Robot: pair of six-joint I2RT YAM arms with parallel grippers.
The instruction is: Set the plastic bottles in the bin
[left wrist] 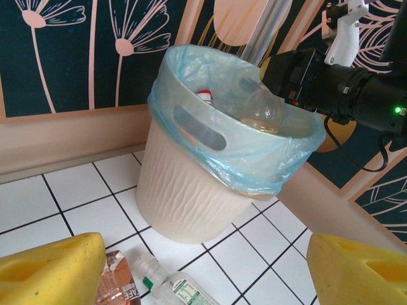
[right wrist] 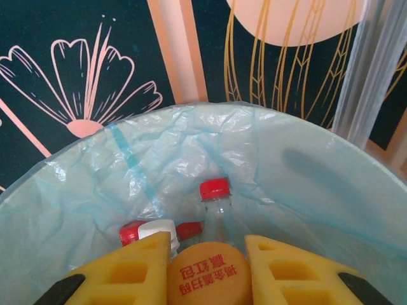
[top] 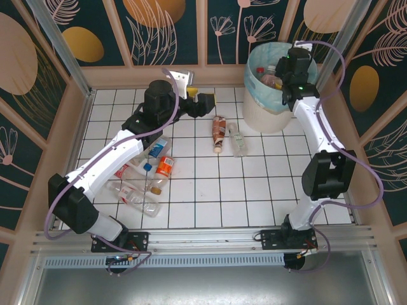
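Observation:
My right gripper (right wrist: 210, 279) is shut on a plastic bottle with an orange cap (right wrist: 208, 277) and holds it over the open bin (right wrist: 299, 184). Inside the blue-green liner lie bottles with red caps (right wrist: 214, 189) and a white cap (right wrist: 156, 230). From above, the right gripper (top: 281, 79) hangs over the bin (top: 257, 108). My left gripper (top: 202, 100) is open and empty above the tiles. Its yellow fingers (left wrist: 51, 270) frame the bin (left wrist: 191, 190), with a brown-labelled bottle (left wrist: 117, 287) and a clear bottle (left wrist: 173, 291) lying below. The held bottle (left wrist: 262, 111) shows above the rim.
The brown-labelled bottle (top: 219, 132) and the clear one (top: 236, 140) lie left of the bin. Several more bottles (top: 156, 166) are clustered beside the left arm, some near its base (top: 135, 197). Patterned walls (top: 114, 38) enclose the tiled floor.

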